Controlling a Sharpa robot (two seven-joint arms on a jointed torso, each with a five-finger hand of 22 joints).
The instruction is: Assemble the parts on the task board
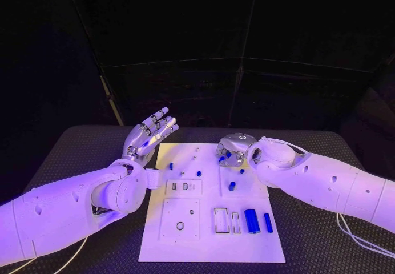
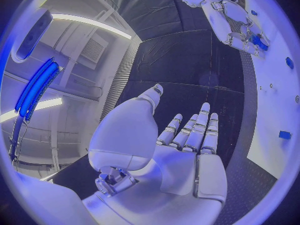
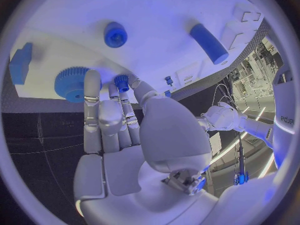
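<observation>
The white task board point(image 1: 210, 250) lies in the middle of the table. My right hand point(image 1: 234, 149) hovers over its far right part and pinches a small blue gear point(image 3: 122, 81) between thumb and fingertips. Beside that gear sit a large blue gear point(image 3: 71, 84), a round blue piece point(image 3: 115, 34), a blue cylinder point(image 3: 209, 43) and a blue block point(image 3: 21, 63). The left wrist view shows the right hand point(image 2: 240, 24) with a blue part point(image 2: 260, 42) at its fingers. My left hand point(image 1: 152, 135) is raised off the board's far left corner, fingers spread and straight, palm point(image 2: 181, 155) bare.
Small blue pegs point(image 1: 171, 166) point(image 1: 198, 172) point(image 1: 232, 185) stand mid-board. Two blue cylinders point(image 1: 252, 221) point(image 1: 268, 222) lie near the front right, beside slotted recesses point(image 1: 221, 220). A square plate with a hole point(image 1: 180, 220) is at the front left. Black table point(image 1: 82, 142) surrounds the board.
</observation>
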